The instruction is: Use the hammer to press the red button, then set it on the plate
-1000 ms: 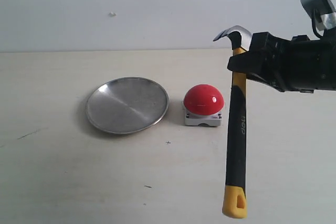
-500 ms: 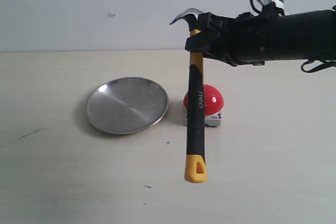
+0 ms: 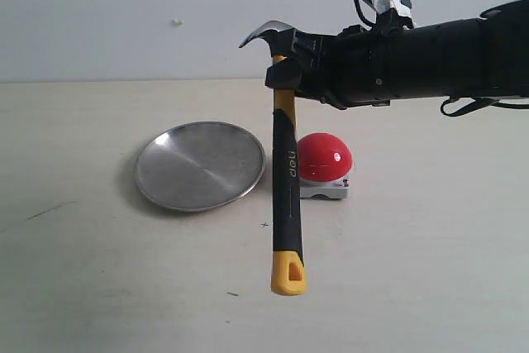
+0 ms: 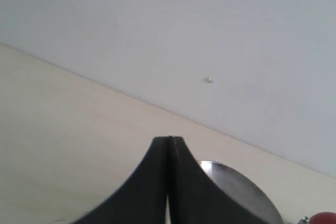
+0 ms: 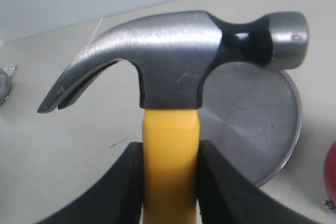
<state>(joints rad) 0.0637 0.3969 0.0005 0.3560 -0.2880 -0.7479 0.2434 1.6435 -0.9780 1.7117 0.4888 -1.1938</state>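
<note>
right gripper [image 3: 285, 76] reaches in across the middle, jaws clamped on the yellow neck of the small claw hammer with the dark metal head and black-and-yellow handle [image 3: 288, 179], just under the head. the hammer hangs upright in the air, claw pointing out over the round shallow silver metal plate [image 3: 198, 165], yellow looped tip dangling well clear of the pale table [image 3: 430, 270]. from the outside camera the handle crosses the gap between the plate and the glossy red dome button on its grey square base [image 3: 326, 156], covering the dome's near edge. the wrist camera puts the plate right behind the hammer head.

left gripper [image 4: 169, 182] moves well above the table, still out of it, jaws pressed together with nothing between them.

where are we? whether the button has been pressed, these views cannot tell: the hammer is not touching it now. what's plain is that the dish holds nothing, so the placing is not done. my read: the hammer is held still while the left gripper moves, likely to take it, and the lowering and letting go are left.
</note>
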